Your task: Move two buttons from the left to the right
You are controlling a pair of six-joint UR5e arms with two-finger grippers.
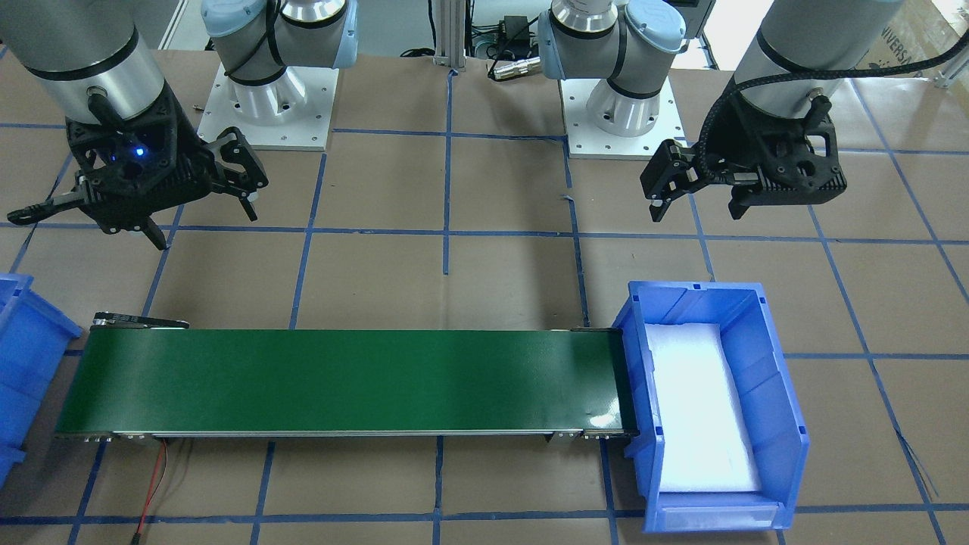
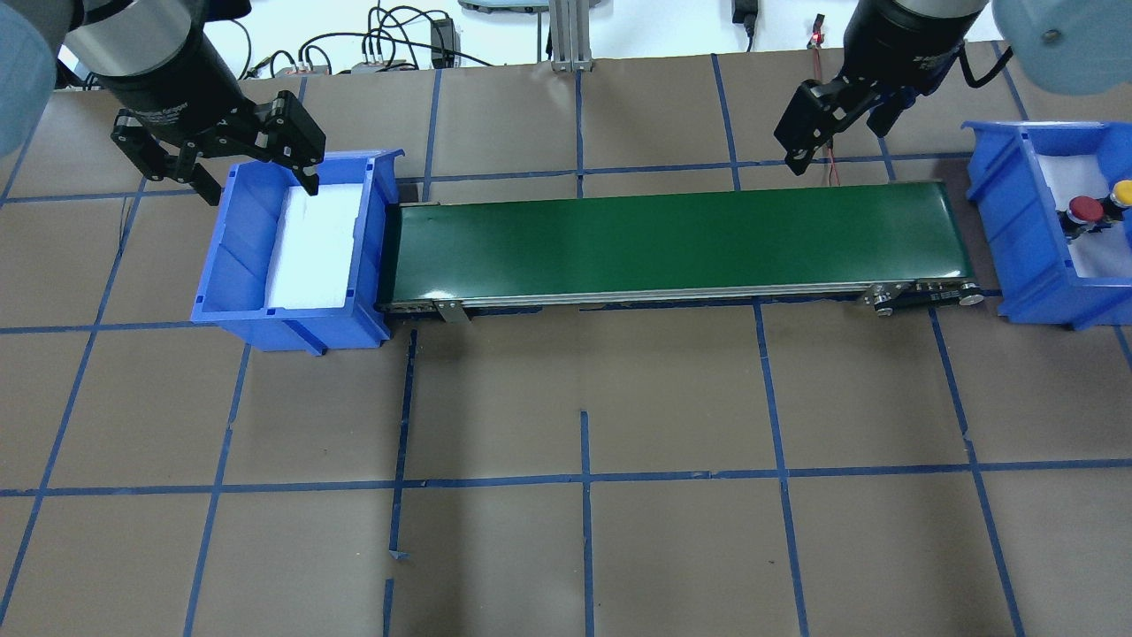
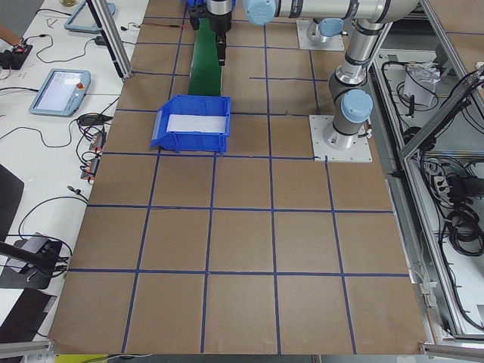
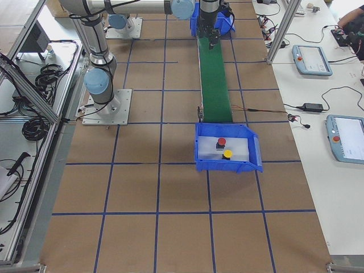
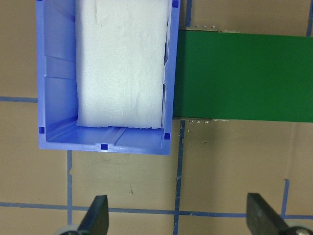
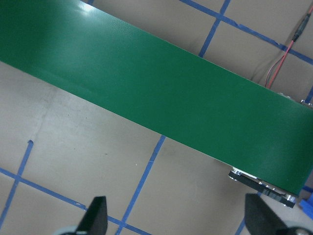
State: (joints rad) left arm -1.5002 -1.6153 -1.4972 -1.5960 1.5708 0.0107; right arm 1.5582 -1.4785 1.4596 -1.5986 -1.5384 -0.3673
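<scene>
Fingers [image 5: 98, 218] of left gripper [image 5: 177, 208] and right gripper [image 6: 175, 208] apart above blue-taped brown table [image 2: 672, 389].

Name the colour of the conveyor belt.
The belt is dark green; overhead exterior shows it best.

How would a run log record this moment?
red button, yellow button: in right bin | left bin: foam only | belt: bare | left gripper: open | right gripper: open
</scene>
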